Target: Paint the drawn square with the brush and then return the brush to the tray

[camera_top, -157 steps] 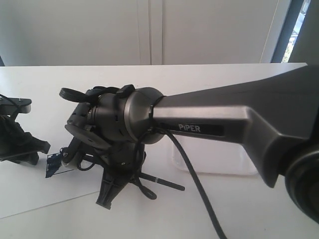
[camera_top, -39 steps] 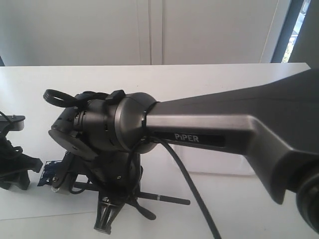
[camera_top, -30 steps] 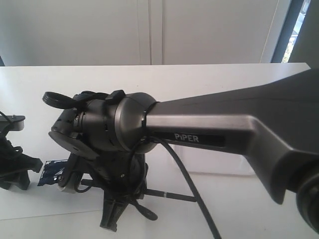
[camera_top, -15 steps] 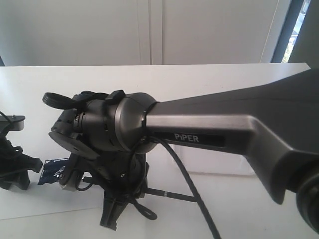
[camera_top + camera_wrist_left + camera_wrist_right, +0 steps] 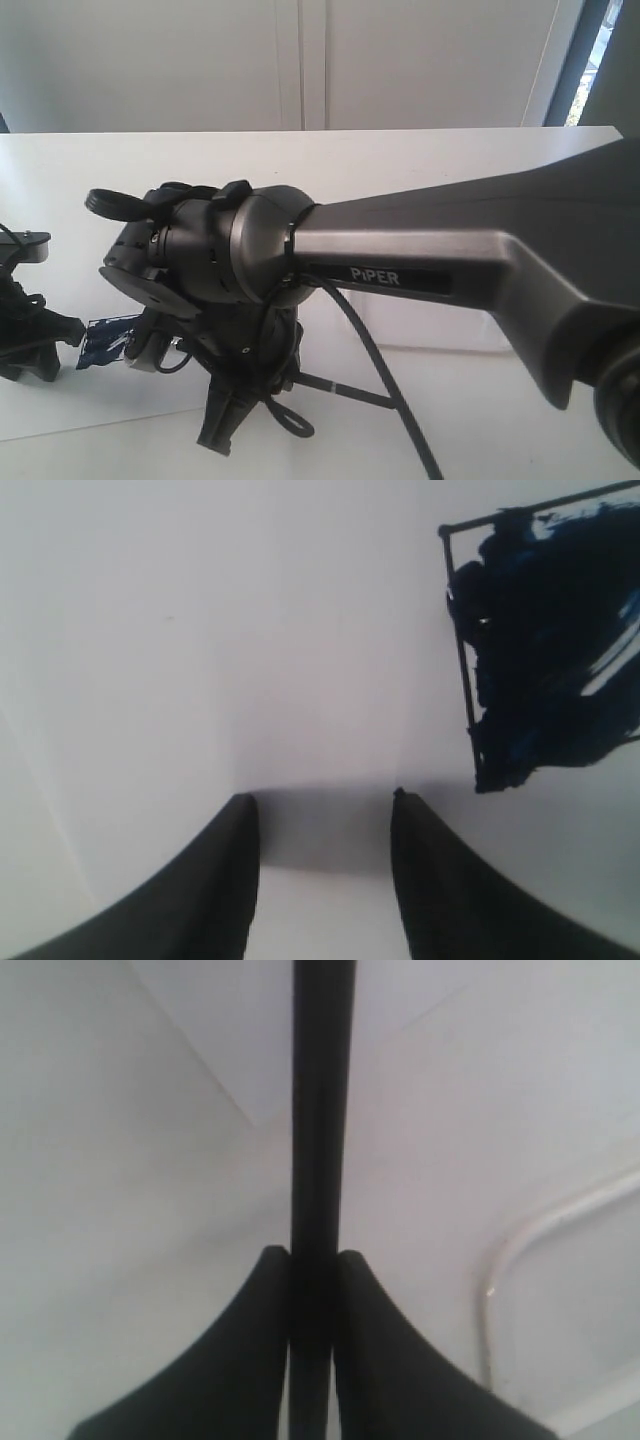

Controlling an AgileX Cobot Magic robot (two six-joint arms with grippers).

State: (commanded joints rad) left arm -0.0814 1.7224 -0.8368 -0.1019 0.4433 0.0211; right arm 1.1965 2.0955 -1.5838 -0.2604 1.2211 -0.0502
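In the left wrist view the drawn square is largely filled with dark paint, with a few white gaps left. In the exterior view only a strip of the drawn square shows, beside the right wrist. My right gripper is shut on the black handle of the brush. It hangs low over the paper, and the brush handle sticks out to the right. The bristles are hidden behind the wrist. My left gripper is open and empty, just left of the square. The tray lies close beside the brush.
The right forearm crosses most of the exterior view and hides the tray's middle. Its black cable hangs down over the table. The white paper sheet lies front left, and the left gripper body is over it.
Over the last second the right gripper has shifted slightly with the brush, and the handle end has tilted a little. The left arm has not moved.
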